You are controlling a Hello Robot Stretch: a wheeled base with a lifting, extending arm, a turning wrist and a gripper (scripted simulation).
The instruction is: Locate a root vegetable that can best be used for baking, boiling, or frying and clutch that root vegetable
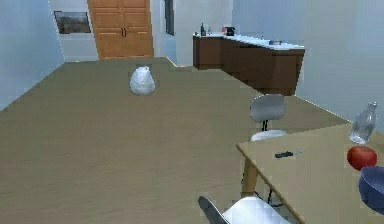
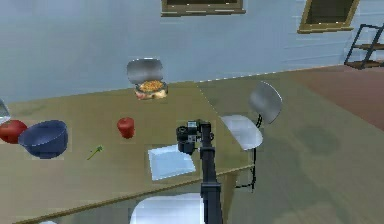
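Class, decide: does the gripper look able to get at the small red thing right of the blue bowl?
Probably yes: bare tabletop lies between the gripper and the red thing, with the white sheet off to one side.

Forward view down room; arm side view close on table [image 2: 95, 118] — shared: blue bowl [image 2: 43, 138].

**Mia:** Count the chairs [image 2: 255, 112] [image 2: 146, 70] [image 2: 165, 212]!
**Ben:** Three.
**Mia:** And the red round things [image 2: 125, 127] [image 2: 12, 130]?
**Ben:** Two, one on each side of the blue bowl [image 2: 43, 138].
**Mia:** How many bowls?
**Ben:** Two.
**Mia:** Anything more?
**Ben:** One bottle [image 1: 364, 124] near the blue bowl, and one flat white square [image 2: 170, 161].
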